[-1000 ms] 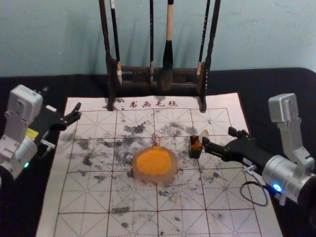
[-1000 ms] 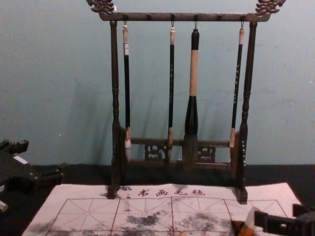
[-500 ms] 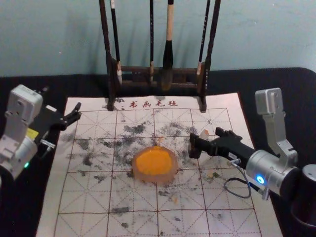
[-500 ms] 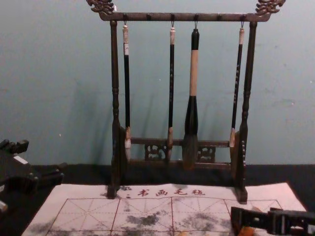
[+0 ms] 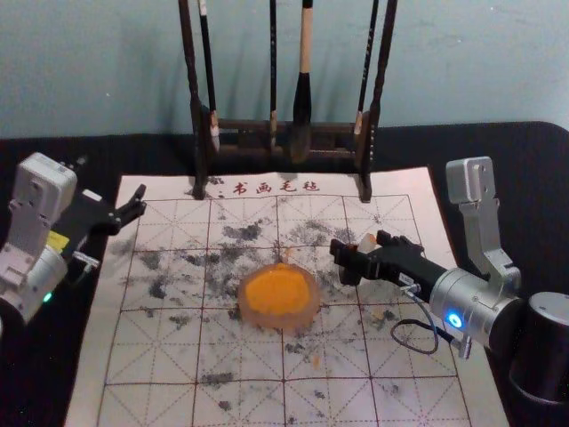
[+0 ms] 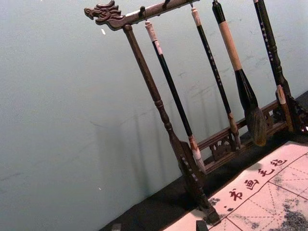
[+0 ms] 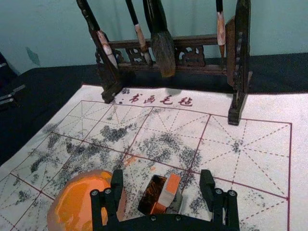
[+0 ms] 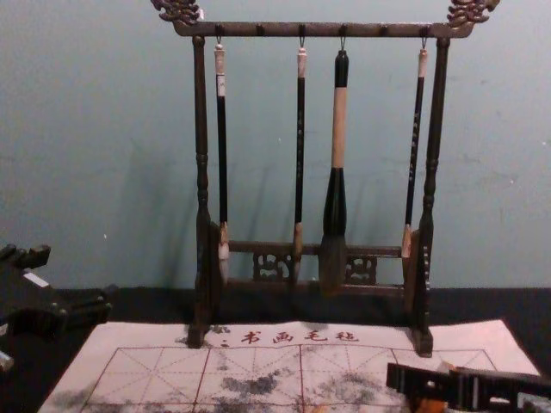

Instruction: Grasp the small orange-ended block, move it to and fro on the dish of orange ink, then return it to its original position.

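My right hand (image 7: 162, 177), wide open and empty, straddles the block (image 7: 169, 190) at two o'clock from the dish (image 5: 283, 322); I should centre before squeezing. Left hand (image 5: 134, 203): open, ten o'clock.

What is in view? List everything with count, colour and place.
Rack: one, dark brown, behind the mat
Brushes: four, mostly black, one partly tan, hanging from the rack
Mat: one, white with red grid and dark smudges, on the table
Dish: one, pinkish, on the mat
Ink: one pool, orange, in the dish
Holder: one, dark, right of the dish
Block: one, pale with orange end, at the holder
Tablecloth: one, black, under the mat
Wall: one, blue-green, at the back
Left end effector: one, black, left of the rack
Right end effector: one, black, at the block
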`<state>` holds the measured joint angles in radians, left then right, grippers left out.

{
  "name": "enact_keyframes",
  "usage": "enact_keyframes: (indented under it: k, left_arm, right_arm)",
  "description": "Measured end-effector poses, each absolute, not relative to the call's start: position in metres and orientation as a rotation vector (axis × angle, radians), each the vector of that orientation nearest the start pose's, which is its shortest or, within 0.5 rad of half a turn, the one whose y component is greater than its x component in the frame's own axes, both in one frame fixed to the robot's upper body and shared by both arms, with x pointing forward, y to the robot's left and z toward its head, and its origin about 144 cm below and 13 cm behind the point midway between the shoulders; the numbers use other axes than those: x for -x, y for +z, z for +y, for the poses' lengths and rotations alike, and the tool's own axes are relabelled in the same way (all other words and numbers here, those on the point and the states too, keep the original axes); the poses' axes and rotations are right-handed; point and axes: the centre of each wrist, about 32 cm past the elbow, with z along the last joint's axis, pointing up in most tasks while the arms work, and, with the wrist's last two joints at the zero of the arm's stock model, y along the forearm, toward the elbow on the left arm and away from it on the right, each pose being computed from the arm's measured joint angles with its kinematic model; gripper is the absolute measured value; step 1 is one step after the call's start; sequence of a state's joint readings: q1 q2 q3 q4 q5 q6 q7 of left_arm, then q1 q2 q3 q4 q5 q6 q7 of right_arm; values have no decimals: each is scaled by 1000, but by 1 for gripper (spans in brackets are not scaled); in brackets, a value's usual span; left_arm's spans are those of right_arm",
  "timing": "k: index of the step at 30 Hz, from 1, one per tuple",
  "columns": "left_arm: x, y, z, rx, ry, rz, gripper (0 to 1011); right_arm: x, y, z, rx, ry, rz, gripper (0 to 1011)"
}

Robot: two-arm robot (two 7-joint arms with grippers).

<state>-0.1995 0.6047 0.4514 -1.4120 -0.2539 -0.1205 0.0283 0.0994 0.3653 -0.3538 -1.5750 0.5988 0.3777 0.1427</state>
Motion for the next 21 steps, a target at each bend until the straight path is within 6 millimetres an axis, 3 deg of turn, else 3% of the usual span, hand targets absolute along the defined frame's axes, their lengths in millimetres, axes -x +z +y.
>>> enact_keyframes:
  k: [21]
  left_arm:
    - [-489, 1140, 310, -304, 1248, -285, 1001]
  right_arm:
    - [-470, 1150, -224, 178, -1047, 448, 1000]
